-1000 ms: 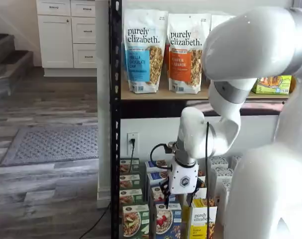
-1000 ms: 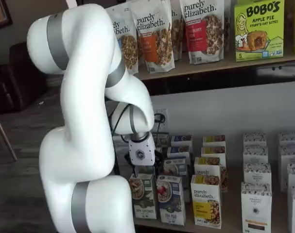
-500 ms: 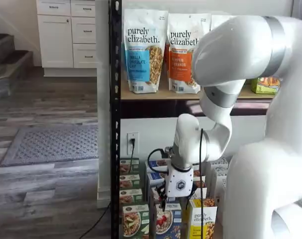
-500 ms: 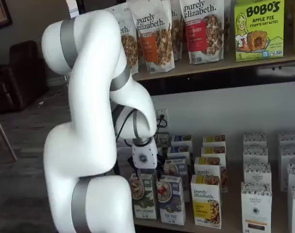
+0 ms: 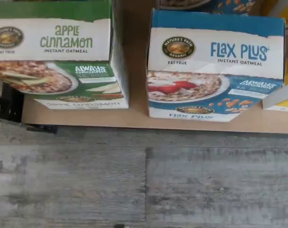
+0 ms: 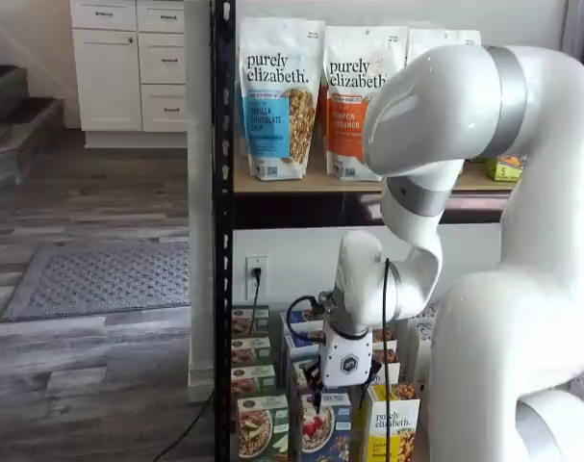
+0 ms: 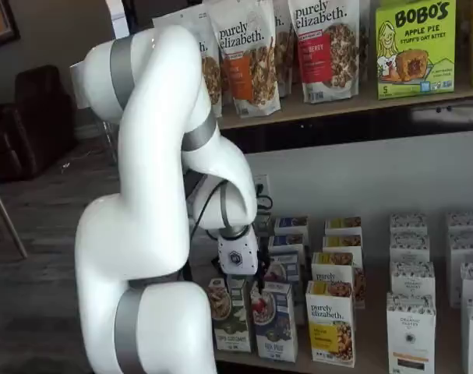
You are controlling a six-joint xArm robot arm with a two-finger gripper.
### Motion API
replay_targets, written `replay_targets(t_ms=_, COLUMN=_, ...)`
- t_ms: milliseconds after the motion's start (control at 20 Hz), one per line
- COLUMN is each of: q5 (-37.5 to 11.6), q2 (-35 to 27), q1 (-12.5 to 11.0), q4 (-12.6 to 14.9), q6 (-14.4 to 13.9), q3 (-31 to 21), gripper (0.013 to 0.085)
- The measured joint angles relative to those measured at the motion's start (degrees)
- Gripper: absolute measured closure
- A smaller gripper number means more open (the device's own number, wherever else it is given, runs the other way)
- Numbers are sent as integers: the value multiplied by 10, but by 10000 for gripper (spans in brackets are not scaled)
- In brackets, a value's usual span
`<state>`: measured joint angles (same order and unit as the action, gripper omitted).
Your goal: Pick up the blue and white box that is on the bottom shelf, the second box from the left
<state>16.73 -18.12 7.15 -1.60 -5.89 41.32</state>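
The blue and white box (image 5: 215, 71), marked "Flax Plus", stands upright at the front of the bottom shelf (image 5: 134, 118), with a bowl with red berries pictured on it. In both shelf views it (image 6: 326, 429) (image 7: 274, 320) is in the front row, between a green carton and a yellow one. My gripper (image 6: 342, 391) (image 7: 248, 285) hangs just above it, pointing down, its black fingers spread apart. They are open with nothing between them and do not touch the box.
A green "apple cinnamon" carton (image 5: 53, 52) (image 6: 261, 427) stands close beside the blue one, a yellow "purely elizabeth" carton (image 6: 392, 425) (image 7: 330, 324) on its other side. More cartons fill rows behind. A black rack post (image 6: 222, 241) rises at the left. Granola bags (image 6: 280, 96) sit on the shelf above.
The arm has swung and lowered. The gripper has come down and a little sideways, closer to the top of the front-row blue box. Its fingers stay spread.
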Motion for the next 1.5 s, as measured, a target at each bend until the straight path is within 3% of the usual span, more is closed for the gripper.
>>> replay_targets(t_ms=200, q5=-6, q2=-21, q1=-6, q4=11, q6=-5, q3=14, gripper=130)
replay_targets(t_ms=700, q5=-25, q2=-73, q1=-23, q4=8, q6=16, q3=52, gripper=130)
replay_targets(t_ms=850, q5=-25, q2=-88, q1=-28, q4=23, q6=7, q3=67, gripper=130)
replay_targets(t_ms=1050, q5=-26, q2=-104, q1=-29, q4=22, q6=8, q3=82, gripper=130)
replay_targets(t_ms=1250, q5=-22, q2=-123, q1=-29, q4=48, q6=-17, q3=101, gripper=130)
replay_targets(t_ms=1500, q5=-23, q2=-147, q1=-25, q4=56, q6=-27, q3=126, gripper=130)
